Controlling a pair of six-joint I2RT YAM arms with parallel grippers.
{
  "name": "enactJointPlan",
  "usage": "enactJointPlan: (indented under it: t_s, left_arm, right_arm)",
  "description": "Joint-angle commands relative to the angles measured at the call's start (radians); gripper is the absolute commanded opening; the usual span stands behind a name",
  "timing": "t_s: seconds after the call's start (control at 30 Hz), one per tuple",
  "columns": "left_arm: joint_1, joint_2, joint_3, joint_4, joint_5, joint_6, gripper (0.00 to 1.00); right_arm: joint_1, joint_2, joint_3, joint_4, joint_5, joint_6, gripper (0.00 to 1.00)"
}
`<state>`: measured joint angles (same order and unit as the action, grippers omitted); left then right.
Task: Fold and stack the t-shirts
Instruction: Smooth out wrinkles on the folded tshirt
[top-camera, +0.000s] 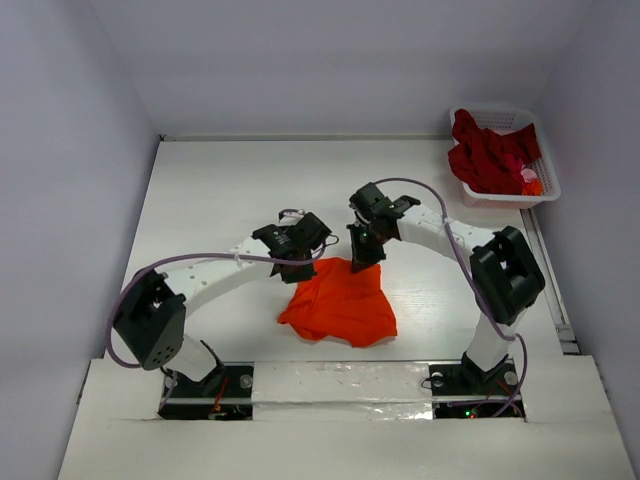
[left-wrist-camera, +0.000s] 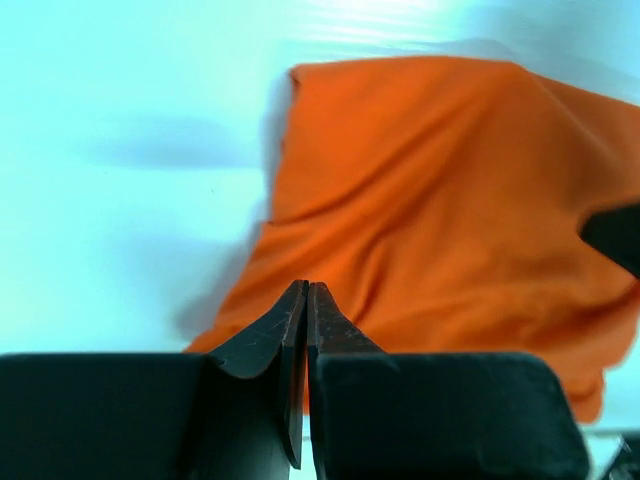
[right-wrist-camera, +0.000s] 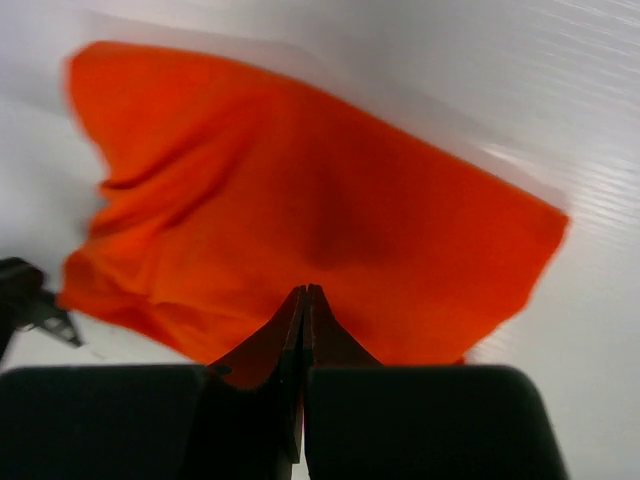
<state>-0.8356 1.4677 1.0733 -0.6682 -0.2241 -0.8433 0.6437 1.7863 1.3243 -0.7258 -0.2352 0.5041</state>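
Left pincer and right pincer are each above the orange t-shirt at centre frame. It likely needs spreading flat on the surface before folding.

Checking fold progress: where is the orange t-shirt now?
Top view: the orange t-shirt sits centre-front on the table, its far edge below the left gripper and right gripper, far from the basket.

White tubular links and bulky black joint housings make up the left arm and right arm; a thin purple cable trails each, and the left tool and right tool have black wedge-shaped fingers
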Motion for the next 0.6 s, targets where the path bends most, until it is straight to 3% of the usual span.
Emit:
enactJointPlan:
  t_s: [0.0,0.57]
  left_arm:
    - [0.036,0.029,-0.039,0.045,-0.047,-0.037,0.0]
    - [0.101,0.152,-0.033,0.219,0.049,-0.005,0.0]
  right_arm:
    - [-0.004,-0.062,-0.043,0.031,0.007,0.011,0.0]
    - [0.065,-0.173,-0.099,-0.05,0.054,0.002,0.0]
